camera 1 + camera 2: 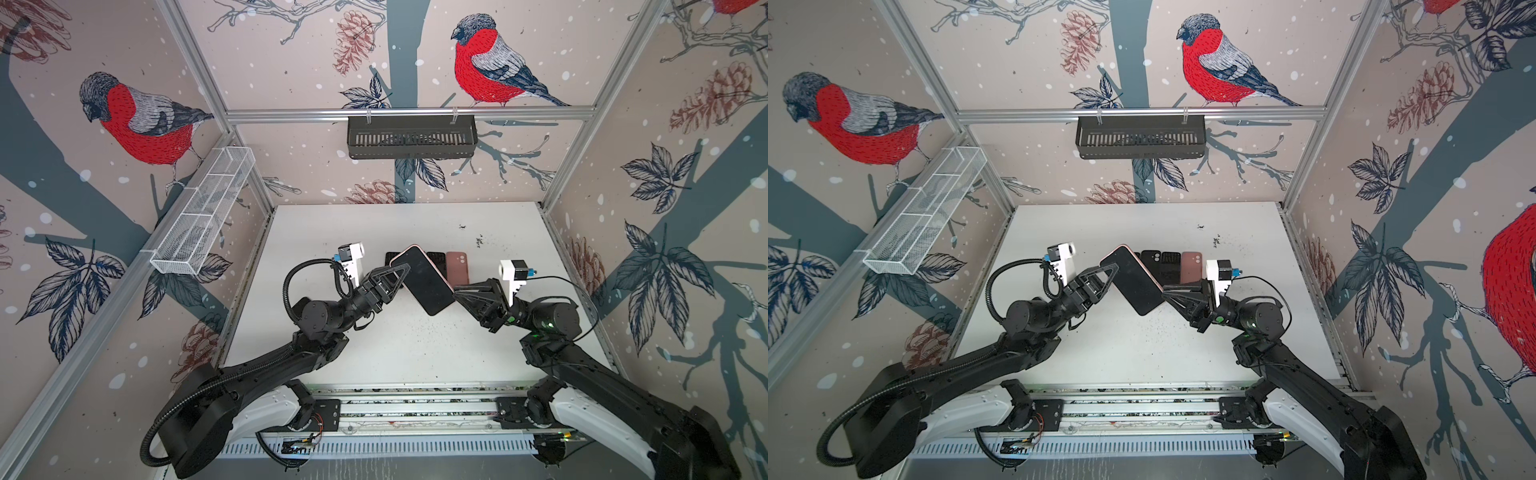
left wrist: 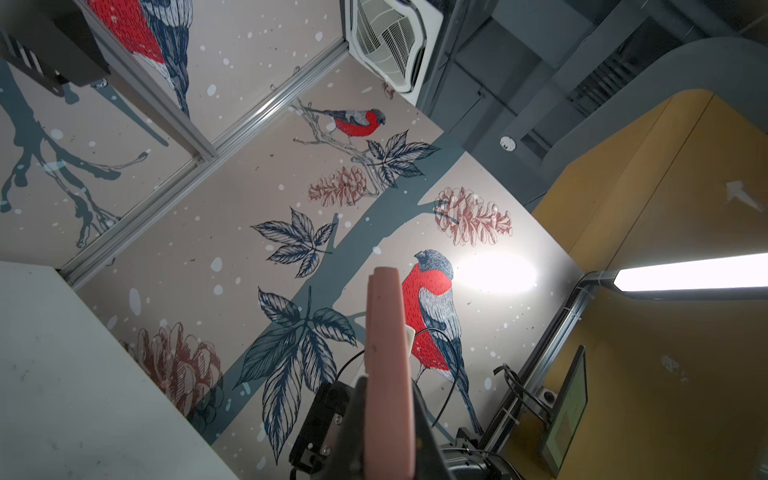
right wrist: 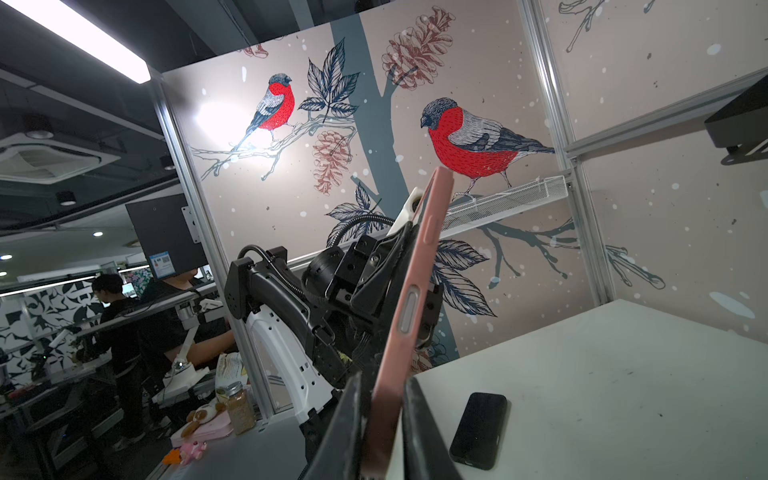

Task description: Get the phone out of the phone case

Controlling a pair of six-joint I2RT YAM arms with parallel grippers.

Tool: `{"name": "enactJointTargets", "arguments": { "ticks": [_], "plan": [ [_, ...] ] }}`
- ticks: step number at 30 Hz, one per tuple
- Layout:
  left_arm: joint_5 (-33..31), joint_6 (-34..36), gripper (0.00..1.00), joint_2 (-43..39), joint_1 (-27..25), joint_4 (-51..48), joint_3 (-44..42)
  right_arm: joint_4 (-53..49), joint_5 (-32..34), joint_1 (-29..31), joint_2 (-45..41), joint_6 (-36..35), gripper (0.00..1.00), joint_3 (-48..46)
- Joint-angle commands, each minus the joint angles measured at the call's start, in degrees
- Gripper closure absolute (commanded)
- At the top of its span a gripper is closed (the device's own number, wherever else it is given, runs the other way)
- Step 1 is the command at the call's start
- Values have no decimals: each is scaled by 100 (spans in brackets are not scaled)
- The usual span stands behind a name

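Observation:
A phone [image 1: 424, 280] [image 1: 1133, 282] with a dark screen sits in a pink phone case [image 2: 386, 332] [image 3: 415, 291]. It is held tilted in the air above the white table [image 1: 374, 345] in both top views. My left gripper [image 1: 404, 272] [image 1: 1109, 272] [image 2: 388, 424] is shut on one long edge of the case. My right gripper [image 1: 456, 293] [image 1: 1165, 293] [image 3: 384, 424] has a finger on each side of the opposite lower edge, shut on it. The phone's back is hidden.
Behind the held phone, black phones or cases [image 1: 436, 259] [image 1: 1160, 264] and a brownish-pink one [image 1: 457, 268] lie in a row on the table. A black phone [image 3: 480, 430] lies flat beside my right fingers. A black basket [image 1: 411, 137] and a white mesh basket [image 1: 203, 216] hang on the walls.

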Motion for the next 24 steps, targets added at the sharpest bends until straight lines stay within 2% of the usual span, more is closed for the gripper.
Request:
{"name": "enactJointTargets", "arguments": {
  "ticks": [1, 8, 16, 24],
  "plan": [
    [-59, -419, 100, 99, -79, 1020, 53, 531, -183, 12, 176, 453, 87, 187],
    [-252, -643, 100, 556, -152, 1757, 188, 728, -206, 3, 551, 1031, 91, 483],
    [-307, -812, 100, 781, -167, 2176, 213, 697, -257, -35, 641, 1316, 93, 504],
    [-292, -841, 100, 993, -264, 2488, 360, 1140, -286, -153, 1358, 2397, 98, 734]
  ]
}}
